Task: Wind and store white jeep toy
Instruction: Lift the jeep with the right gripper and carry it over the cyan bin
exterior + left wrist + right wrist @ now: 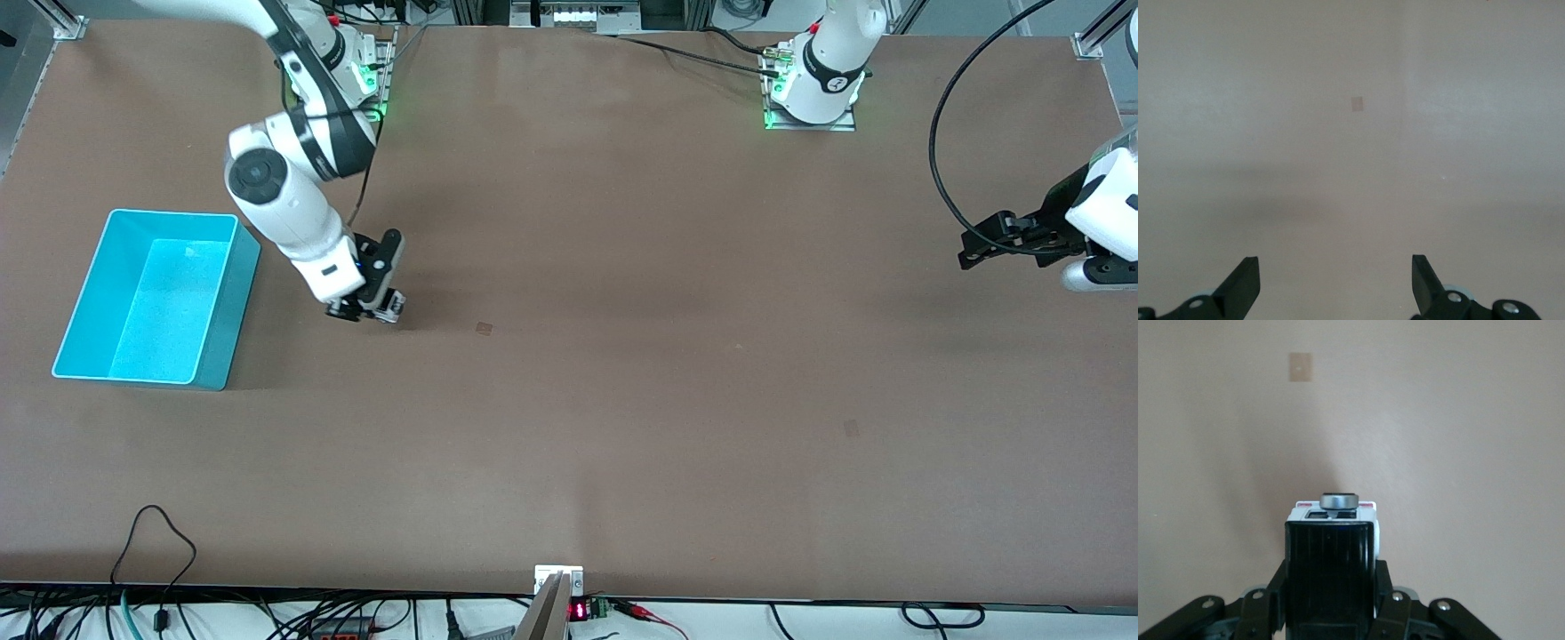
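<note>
The white jeep toy (1331, 560), with its black ribbed roof panel, sits between my right gripper's fingers (1386, 587), which are shut on its sides. In the front view my right gripper (378, 307) is held above the table, beside the cyan bin (89, 289) on the bin's left-arm side, and the toy (393, 305) shows only as a small pale spot at the fingertips. My left gripper (973, 251) is open and empty, held above the table at the left arm's end; its fingers (1245, 283) stand wide apart over bare table.
The cyan bin is open-topped and holds nothing visible. Two small tape marks lie on the brown table (484, 328) (851, 428). Cables hang along the table's front edge.
</note>
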Robot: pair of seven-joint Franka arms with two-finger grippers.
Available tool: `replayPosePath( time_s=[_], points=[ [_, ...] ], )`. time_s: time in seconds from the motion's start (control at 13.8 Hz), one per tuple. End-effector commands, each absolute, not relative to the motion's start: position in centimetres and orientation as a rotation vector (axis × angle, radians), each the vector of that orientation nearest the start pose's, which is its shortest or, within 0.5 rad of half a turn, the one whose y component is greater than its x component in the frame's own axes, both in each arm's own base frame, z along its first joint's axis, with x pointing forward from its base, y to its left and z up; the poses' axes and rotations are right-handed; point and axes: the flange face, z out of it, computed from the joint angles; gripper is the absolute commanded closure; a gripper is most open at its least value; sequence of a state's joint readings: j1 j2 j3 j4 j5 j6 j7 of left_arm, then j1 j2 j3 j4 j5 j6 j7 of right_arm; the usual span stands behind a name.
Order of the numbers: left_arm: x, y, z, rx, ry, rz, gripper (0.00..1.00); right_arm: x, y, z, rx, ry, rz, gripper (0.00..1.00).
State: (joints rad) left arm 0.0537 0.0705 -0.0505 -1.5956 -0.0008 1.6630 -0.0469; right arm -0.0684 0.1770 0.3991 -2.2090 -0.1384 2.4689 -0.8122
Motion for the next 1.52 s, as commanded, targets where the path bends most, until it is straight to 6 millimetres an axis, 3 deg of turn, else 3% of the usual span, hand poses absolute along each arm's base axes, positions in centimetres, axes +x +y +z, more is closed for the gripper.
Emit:
replayPosePath(
  time_s=[0.0,0.36,0.51,0.58,1.08,1.45],
  points=[
    [57.6,0.6,58.4,-3.166,-0.059,0.0,0.0,52.6,15.5,34.5,-2.776,-1.628,-0.163,0.88],
    [57.9,0.2,58.4,-3.163,-0.049,-0.009,0.0,54.7,7.6,35.4,-3.015,-1.164,-0.186,0.87],
    [57.9,0.1,58.3,-3.162,-0.049,-0.007,0.0,54.8,4.2,35.4,-3.106,-0.9,-0.159,0.87],
    [57.9,0.2,58.3,-3.16,-0.052,-0.01,0.0,54.8,3.5,35.3,-3.121,-0.849,-0.154,0.87],
    [58.4,1.2,57.8,-3.164,-0.079,0.0,0.0,53.5,-8.0,34.9,-3.212,-0.474,-0.019,0.87],
    [58.8,0.8,56.7,-3.161,-0.074,0.044,0.0,52.1,-13.5,33.0,-3.229,-0.3,0.07,0.86]
  ],
)
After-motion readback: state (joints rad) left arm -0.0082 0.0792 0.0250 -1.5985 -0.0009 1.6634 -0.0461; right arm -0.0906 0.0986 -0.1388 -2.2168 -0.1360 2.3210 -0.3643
